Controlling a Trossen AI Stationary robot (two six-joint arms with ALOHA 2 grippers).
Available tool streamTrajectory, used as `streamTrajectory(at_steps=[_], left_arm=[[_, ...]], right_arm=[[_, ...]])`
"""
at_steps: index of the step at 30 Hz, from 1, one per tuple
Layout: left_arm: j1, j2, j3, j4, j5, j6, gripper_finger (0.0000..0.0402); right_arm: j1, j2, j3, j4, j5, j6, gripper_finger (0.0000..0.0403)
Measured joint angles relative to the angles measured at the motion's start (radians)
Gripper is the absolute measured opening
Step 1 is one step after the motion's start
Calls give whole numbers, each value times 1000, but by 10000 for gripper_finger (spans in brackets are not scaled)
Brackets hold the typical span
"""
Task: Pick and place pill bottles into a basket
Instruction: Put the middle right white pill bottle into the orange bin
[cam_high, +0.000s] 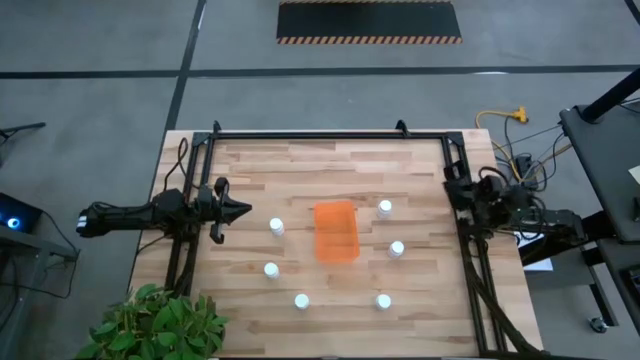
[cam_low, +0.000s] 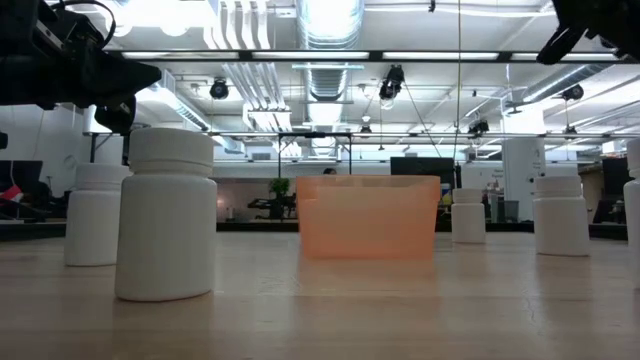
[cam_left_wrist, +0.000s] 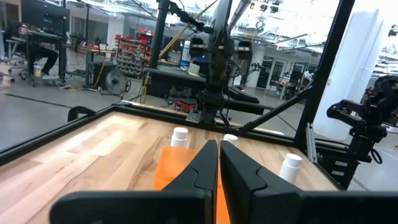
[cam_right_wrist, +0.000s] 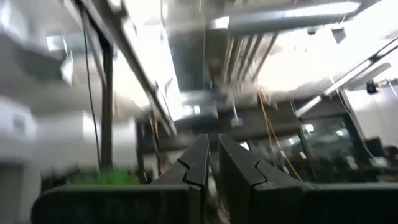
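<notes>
Six pill bottles are seen standing upright on the counter in the high view, spread around the basket and none inside it: one (cam_high: 277, 227) left of the basket, one (cam_high: 271, 269) lower left, one (cam_high: 301, 301) and one (cam_high: 383, 301) toward the bottom of the frame, one (cam_high: 397, 249) right of the basket and one (cam_high: 385, 208) at its upper right. Each is a small smooth white cylinder closed by a slightly narrower round white cap; in the low view the nearest bottle is shown with a matte plastic body and a stepped neck under the cap.

The basket (cam_high: 336, 232) is placed near the centre of the frame, a bright orange rectangular bin of thin, faintly translucent plastic with straight walls; nothing is seen inside it.

The counter (cam_high: 330, 170) is made of pale butcher-block wood in narrow glued strips and is bordered by a black metal frame (cam_high: 330, 134).

The left gripper (cam_high: 238, 211) is held at the centre left of the high view, above the counter's left edge, its dark pointed fingers pressed together with nothing between them. The right gripper (cam_right_wrist: 211, 163) is kept back at the right edge of the counter; in its wrist view its fingers are closed together and empty.

A green leafy plant (cam_high: 155, 325) is seen at the lower left corner.
</notes>
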Motion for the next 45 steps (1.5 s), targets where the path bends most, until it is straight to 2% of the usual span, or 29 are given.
streamTrajectory(at_steps=[5,10,14,18,24,28,35,39,45], left_arm=[[0,0,0,0,0,0,0],[0,0,0,0,0,0,0],[0,0,0,0,0,0,0],[0,0,0,0,0,0,0],[0,0,0,0,0,0,0],[0,0,0,0,0,0,0],[0,0,0,0,0,0,0],[0,0,0,0,0,0,0],[0,0,0,0,0,0,0]], right_arm=[[0,-1,8,199,24,132,28],[0,3,48,209,50,213,28],[-1,37,101,174,132,252,28],[-1,126,203,162,155,219,28],[-1,353,440,138,168,70,28],[0,498,620,-10,165,34,28],[0,675,961,-487,75,40,28],[0,740,1147,-743,-11,-14,28],[0,799,1406,-1160,-21,-44,28]])
